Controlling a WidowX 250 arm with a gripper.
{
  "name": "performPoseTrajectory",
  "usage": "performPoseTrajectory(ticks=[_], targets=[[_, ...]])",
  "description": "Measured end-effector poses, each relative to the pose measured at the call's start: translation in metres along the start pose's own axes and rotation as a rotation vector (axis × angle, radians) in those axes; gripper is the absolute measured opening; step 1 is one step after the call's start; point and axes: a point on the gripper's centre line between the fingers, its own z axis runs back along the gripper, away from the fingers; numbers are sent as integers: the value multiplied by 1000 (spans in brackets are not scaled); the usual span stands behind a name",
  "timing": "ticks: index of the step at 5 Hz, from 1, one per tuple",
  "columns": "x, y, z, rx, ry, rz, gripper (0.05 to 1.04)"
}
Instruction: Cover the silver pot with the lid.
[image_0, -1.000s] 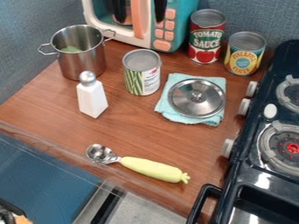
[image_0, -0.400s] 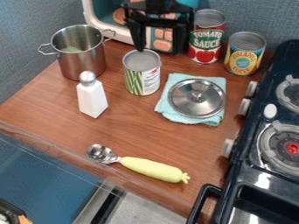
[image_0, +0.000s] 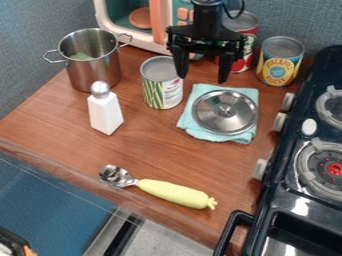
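We have the wooden desk under nearly everything in play, with the dark stove along its right side in view and the toy microwave at the back. Our black claw hangs above and a little behind the lid's place, fingers spread and nothing between them. The red can is partly hidden behind it, so if we swung back carelessly we might clip that

The silver pot stands upright near the left back corner, its mouth uncovered and something green inside. Its wire handles stick out at the sides; a lid brought in low could snag one, drag the pot askew or end up tilted on the rim.

The blue cloth lies under the lid, which sits flat, knob up. If we close on the knob off-centre, the lid could tip or slip out, and pressing down too hard could make the cloth slide with it.

The green-and-white can stands between lid and pot, so a straight, low carry would risk knocking it over. The white shaker, tall and narrow just in front of the pot, looks even easier to topple.

Smallest, and our likeliest trouble, is the lid's knob: smooth metal, little to hold, and a shallow pinch could let the lid swing or drop on the way
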Motion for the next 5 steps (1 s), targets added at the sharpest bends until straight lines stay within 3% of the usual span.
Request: performPoseTrajectory(ticks=[2,5], targets=[[13,-17,-12,12,-16,8,998],[10,-43,-21,-7,-28,8,998]])
